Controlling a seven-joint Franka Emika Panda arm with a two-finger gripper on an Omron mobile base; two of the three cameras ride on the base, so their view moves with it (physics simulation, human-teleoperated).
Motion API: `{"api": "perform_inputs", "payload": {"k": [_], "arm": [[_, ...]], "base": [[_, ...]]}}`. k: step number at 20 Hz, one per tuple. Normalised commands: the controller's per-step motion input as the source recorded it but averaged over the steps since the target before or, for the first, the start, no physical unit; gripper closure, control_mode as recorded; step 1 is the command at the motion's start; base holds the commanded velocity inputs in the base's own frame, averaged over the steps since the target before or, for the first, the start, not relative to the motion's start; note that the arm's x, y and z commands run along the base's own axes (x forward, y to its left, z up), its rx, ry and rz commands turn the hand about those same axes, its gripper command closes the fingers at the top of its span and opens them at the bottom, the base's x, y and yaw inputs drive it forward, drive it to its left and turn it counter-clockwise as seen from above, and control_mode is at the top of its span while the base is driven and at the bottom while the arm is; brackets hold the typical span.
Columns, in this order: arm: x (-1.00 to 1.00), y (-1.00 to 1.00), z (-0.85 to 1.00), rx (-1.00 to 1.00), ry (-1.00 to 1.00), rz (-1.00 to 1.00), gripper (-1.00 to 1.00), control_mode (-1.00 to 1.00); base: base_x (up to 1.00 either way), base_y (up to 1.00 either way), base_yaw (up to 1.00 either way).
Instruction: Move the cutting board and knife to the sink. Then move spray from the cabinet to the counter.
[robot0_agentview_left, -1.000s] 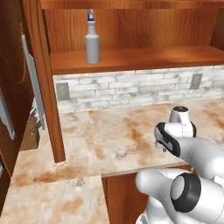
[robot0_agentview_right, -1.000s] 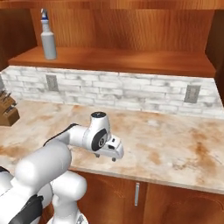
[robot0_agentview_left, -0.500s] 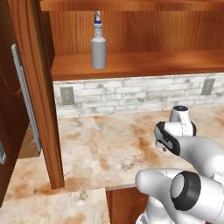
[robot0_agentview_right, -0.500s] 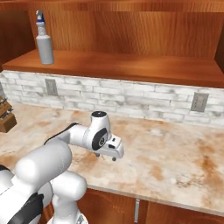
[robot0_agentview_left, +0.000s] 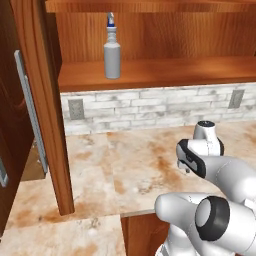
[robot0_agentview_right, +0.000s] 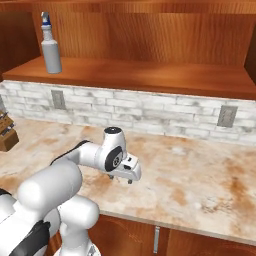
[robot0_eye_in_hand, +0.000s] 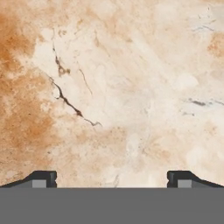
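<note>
The spray (robot0_agentview_left: 112, 55) (robot0_agentview_right: 50, 50), a light-grey bottle with a blue-and-white nozzle, stands upright on the lower shelf of the reddish-brown cabinet (robot0_agentview_left: 175, 70) (robot0_agentview_right: 150, 75). My gripper (robot0_agentview_right: 125, 180) (robot0_eye_in_hand: 112, 177) hangs low over the beige, rust-blotched counter (robot0_agentview_left: 130, 165) (robot0_agentview_right: 200, 185) (robot0_eye_in_hand: 113, 87), pointing down. It is open with nothing between its fingers. It sits well below the spray and to its right. The cutting board, knife and sink are out of view.
The cabinet's open door with its silver bar handle (robot0_agentview_left: 30, 115) stands at the left, reaching down to the counter. A knife block (robot0_agentview_right: 6, 132) sits at the far left of the counter. Outlets (robot0_agentview_right: 227, 116) dot the white brick backsplash.
The base has driven, so both base views have shifted: the cabinet shelf and spray now look closer. The arm keeps its pose and the gripper stays open.
</note>
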Motion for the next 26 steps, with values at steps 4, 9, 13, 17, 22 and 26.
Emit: {"api": "perform_inputs", "payload": {"k": [4, 9, 13, 17, 22, 26], "arm": [[0.00, 0.00, 0.00, 0.00, 0.00, 0.00, -1.00, 1.00], [-0.01, 0.00, 0.03, 0.01, -0.07, 0.06, -1.00, -1.00], [0.00, 0.07, 0.26, 0.02, -0.30, 0.18, -1.00, -1.00], [-0.02, 0.07, 0.39, 0.00, -0.30, 0.25, -1.00, -1.00], [-0.05, 0.05, 0.46, 0.00, -0.28, 0.29, -1.00, -1.00], [-0.02, 0.15, 0.56, 0.02, -0.14, 0.20, -1.00, -1.00]], "base": [[0.00, 0.00, 0.00], [0.00, 0.00, 0.04], [0.00, 0.00, 0.00], [0.00, 0.00, 0.00], [0.00, 0.00, 0.00], [0.00, 0.00, 0.00]]}}
